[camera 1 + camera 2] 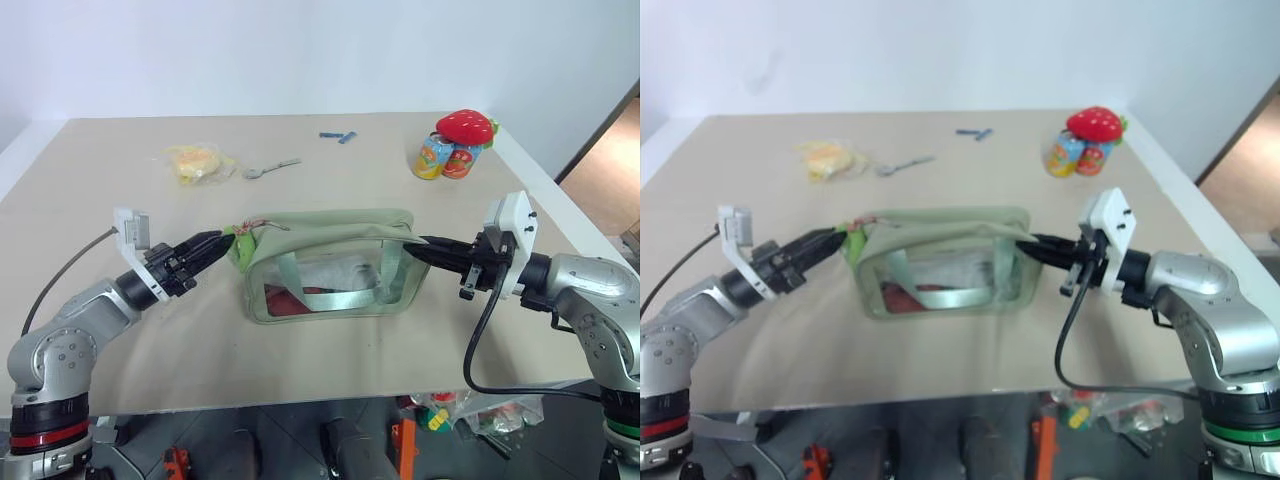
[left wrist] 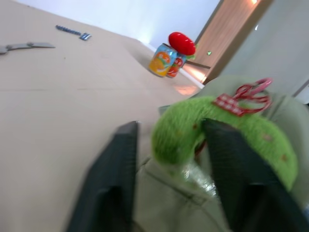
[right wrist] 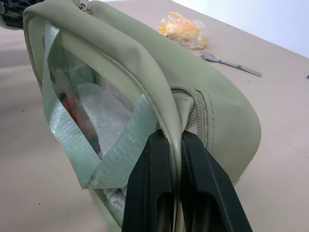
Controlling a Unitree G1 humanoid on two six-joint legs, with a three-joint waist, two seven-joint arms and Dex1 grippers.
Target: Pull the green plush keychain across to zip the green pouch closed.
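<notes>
The green pouch [image 1: 330,232] stands in the middle of the table, its clear window crossed by green straps. The green plush keychain [image 2: 183,130], with a red-and-white tag, hangs at the pouch's left end. My left gripper [image 2: 169,128] is still open around one limb of this fuzzy ring, one finger through the hole and the other on its outer side. At the pouch's right end, my right gripper [image 3: 178,145] is shut on the fabric edge beside the zip's end [image 3: 193,104].
A red strawberry plush [image 1: 465,127] sits on colourful cans [image 1: 445,158] at the back right. A yellow bagged item [image 1: 195,162], a spoon [image 1: 270,170] and small blue pieces [image 1: 338,136] lie at the back. The table's front edge [image 1: 330,395] runs in front of the pouch.
</notes>
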